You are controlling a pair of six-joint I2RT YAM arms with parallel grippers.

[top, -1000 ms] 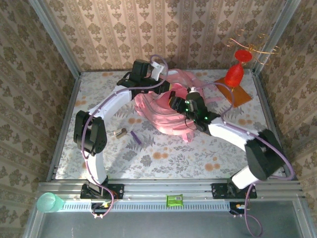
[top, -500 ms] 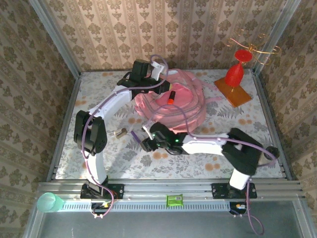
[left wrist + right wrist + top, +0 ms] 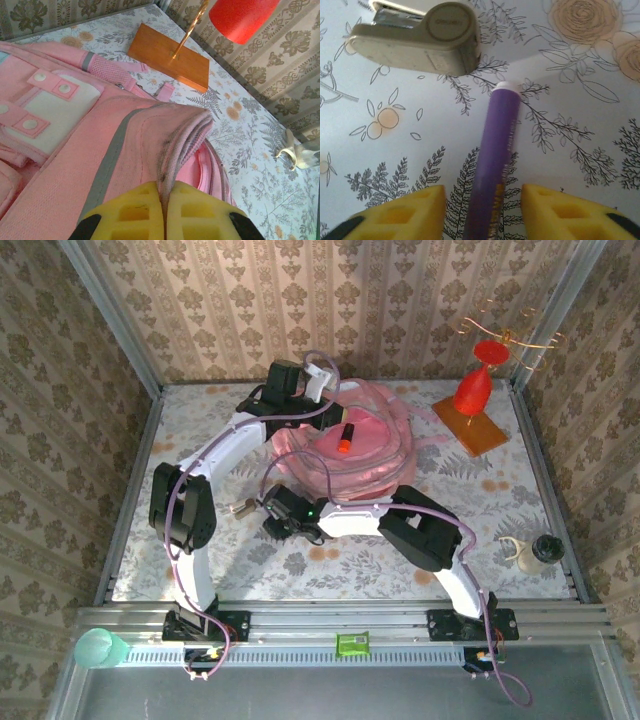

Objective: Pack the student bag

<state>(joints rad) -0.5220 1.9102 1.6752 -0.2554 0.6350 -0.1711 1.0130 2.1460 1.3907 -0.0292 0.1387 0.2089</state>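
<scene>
Nearby, far right: a wooden stand (image 3: 470,427) with a red ornament (image 3: 472,392) on a gold wire sits in the desk's (image 3: 200,570) far right corner, near the bag (image 3: 380,465) but apart from it.
Near right edge: a mug with a handle stands well apart from everything else.
Left of centre: a stapler (image 3: 420,37) lies flat, just beside the white-capped end of a purple pen (image 3: 497,150), with a narrow gap between them.
Outside the desk: a teal cup (image 3: 98,647) sits on the front rail, at the left.
In the way: the right arm (image 3: 420,530) stretches across the desk along the bag's near edge, and its purple cable loops over the bag's near part.
Bag position: far middle of the desk, lying flat.
Bag heading: its mouth faces up, with an orange marker (image 3: 345,437) lying inside.
Bag long axis: it is slumped into a rounded heap, a little wider across the desk than front to back; a truer axis I cannot tell.
Bag detail: a white patch (image 3: 60,117) with pink snap tabs shows in the left wrist view.
Left pincer (image 3: 165,202): pressed together, pinching a raised fold of the bag's rim at its far side.
Right pincer (image 3: 482,215): low over the desk, fingers spread on either side of the purple pen, with gaps showing on both sides.
Pen heading: it runs from between those fingers towards the stapler.
</scene>
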